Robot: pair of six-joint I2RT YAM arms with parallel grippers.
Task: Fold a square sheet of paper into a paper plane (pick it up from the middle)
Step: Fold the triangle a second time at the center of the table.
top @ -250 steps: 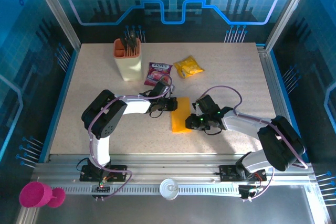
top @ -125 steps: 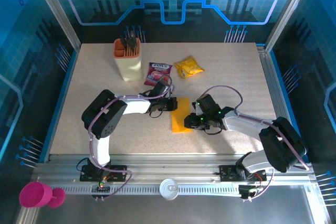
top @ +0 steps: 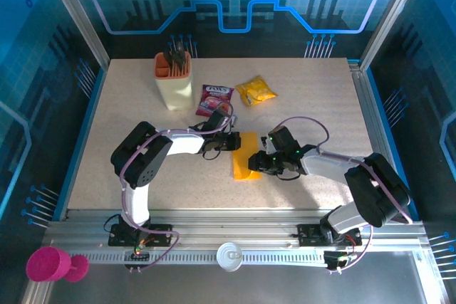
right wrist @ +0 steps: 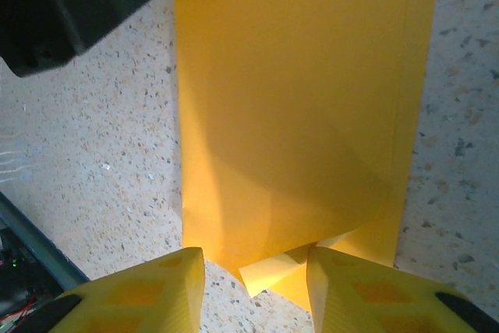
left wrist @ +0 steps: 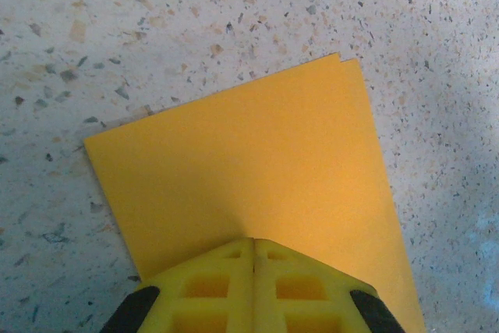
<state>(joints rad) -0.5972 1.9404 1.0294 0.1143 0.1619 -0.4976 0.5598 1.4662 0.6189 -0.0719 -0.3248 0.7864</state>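
The square sheet of paper lies on the table, creased into a narrow orange-yellow strip. My left gripper is shut, and its closed tips rest down on the paper near one edge. My right gripper stands open at the strip's right side. In the right wrist view, a lifted, folded-over corner of the paper sits between the right gripper's spread fingers. Its right finger is against the paper's edge. No paper plane shape shows.
A beige holder stands at the back left. A purple packet and a crinkled yellow snack packet lie behind the arms. A pink cup sits off the table at the front left.
The right gripper's jaws have spread wider and it has edged left onto the paper's right edge, where a corner now stands lifted. The left gripper has stayed put.
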